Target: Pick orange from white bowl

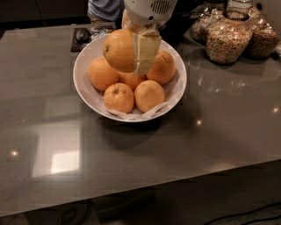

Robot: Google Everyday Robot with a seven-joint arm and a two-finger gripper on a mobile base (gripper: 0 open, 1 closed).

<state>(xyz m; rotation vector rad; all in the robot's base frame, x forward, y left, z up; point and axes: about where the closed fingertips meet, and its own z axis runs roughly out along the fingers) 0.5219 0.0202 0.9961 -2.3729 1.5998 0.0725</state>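
Note:
The white bowl (172, 94) stands on the grey table at the back middle, lined with crumpled white paper, with several oranges in it. My gripper (134, 48) comes down from the top edge and is shut on the orange (118, 49), the biggest round one, with a small dark stem dot on its left side. The near finger (145, 52) lies across the orange's right side. The orange hangs above the back half of the bowl, clear of the other fruit.
Glass jars of cereal (226, 39) stand at the back right. A dark small object (82, 35) lies behind the bowl at the left. A person in blue (104, 9) is at the far edge. The table's front edge (140, 193) runs below.

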